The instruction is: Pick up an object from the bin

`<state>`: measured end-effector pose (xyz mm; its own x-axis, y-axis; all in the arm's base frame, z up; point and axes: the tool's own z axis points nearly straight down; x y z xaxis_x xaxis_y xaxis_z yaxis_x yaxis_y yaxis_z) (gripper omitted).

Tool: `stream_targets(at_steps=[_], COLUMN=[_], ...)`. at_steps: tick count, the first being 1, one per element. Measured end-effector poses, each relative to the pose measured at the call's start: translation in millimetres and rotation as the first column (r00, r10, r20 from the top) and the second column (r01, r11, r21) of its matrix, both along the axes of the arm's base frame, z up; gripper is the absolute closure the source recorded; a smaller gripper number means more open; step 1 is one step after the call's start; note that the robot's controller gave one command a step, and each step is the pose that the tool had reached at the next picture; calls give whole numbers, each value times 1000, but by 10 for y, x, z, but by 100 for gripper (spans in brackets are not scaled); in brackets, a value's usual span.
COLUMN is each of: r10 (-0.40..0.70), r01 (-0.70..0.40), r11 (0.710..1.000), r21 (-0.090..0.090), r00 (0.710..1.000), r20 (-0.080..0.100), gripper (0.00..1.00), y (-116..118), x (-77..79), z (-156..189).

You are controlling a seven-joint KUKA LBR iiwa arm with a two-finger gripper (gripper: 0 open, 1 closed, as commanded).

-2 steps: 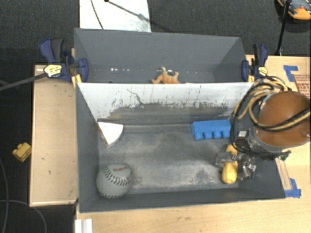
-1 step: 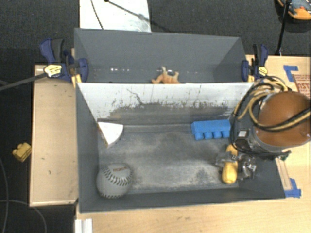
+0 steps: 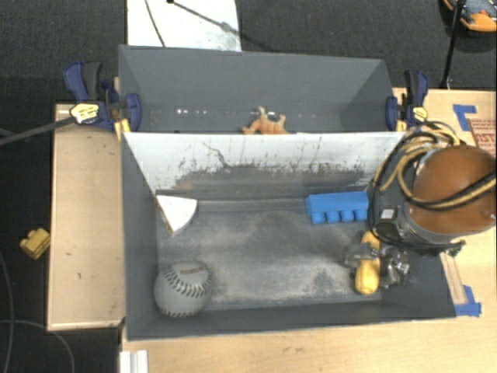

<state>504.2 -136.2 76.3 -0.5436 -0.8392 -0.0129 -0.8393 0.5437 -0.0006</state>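
Gripper (image 3: pixel 380 267) sits low in the near-right corner of the bin (image 3: pixel 256 243), right on top of a small yellow obj. (image 3: pixel 365 280): rounded, lumpy, prob. a plastic or rubber toy. Its exact kind is too small to tell. The wrist and cables hide the gripper, so I can't tell whether it's spread, pressed together or pinching the yellow obj. The two look to be touching or just beside each other.

Handling, as a guess: the yellow obj. is light, likely hollow and a bit smooth, so it could squirt out sideways under a hard pinch. It isn't fragile. Best hold is across its narrow middle, w/ the long axis running between the pads, not on the rounded end. The near wall is close, so there's little room on that side.

Other things:
- A blue toothed block (image 3: pixel 336 207) lies just beyond the gripper, by the far wall. It looks stiff, w/ flat sides.
- A grey-white baseball (image 3: pixel 182 288) sits in the near-left corner, well apart. It's heavier and would roll.
- A white wedge-shaped piece (image 3: pixel 177 210) lies at the left.
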Motion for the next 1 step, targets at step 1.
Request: stream_targets(at_steps=[1], r10=[0], r01=[0], r11=[1000], r21=[-1], r00=[1000], r20=[-7], gripper=[100], y=[4], x=[-15], z=[92])
